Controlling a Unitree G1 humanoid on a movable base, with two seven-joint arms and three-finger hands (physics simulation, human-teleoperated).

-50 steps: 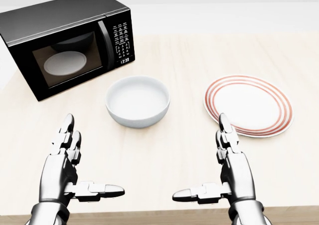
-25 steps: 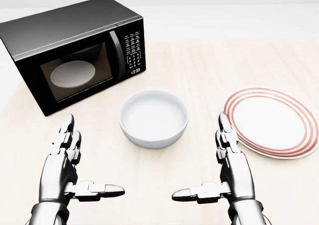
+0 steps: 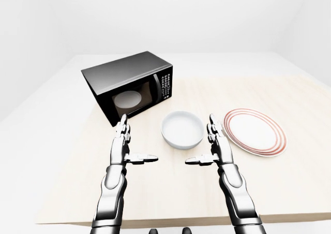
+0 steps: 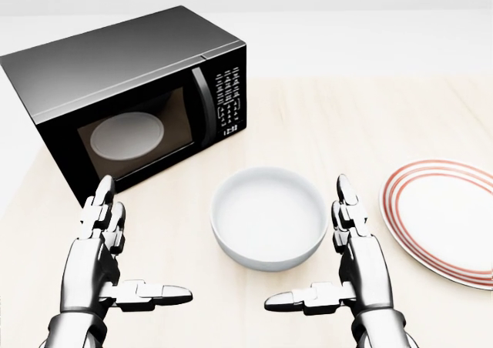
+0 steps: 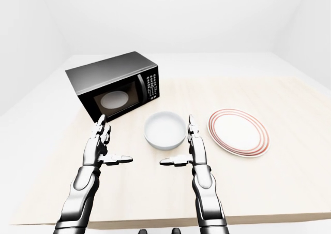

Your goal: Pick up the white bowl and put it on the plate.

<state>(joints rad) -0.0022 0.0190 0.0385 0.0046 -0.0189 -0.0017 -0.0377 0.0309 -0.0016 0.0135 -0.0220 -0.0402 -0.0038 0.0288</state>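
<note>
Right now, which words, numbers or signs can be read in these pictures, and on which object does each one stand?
Microwave control panel: rows of white button marks and a small display, all too small and blurred to read.
White bowl: no text.
Plate: only red rings, no text.

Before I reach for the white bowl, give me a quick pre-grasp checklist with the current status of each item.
1. Round white ceramic bowl upright, appears empty, on the pale wooden table: ok.
2. Right hand open, thumb spread: ok.
3. Left hand open, holding nothing: ok.
4. Right hand's fingers beside the bowl's rim; not touching it.
5. Red-ringed white plate bare, ready to receive the bowl: ok.
6. Black microwave clear of the bowl-to-plate path: ok.
</note>
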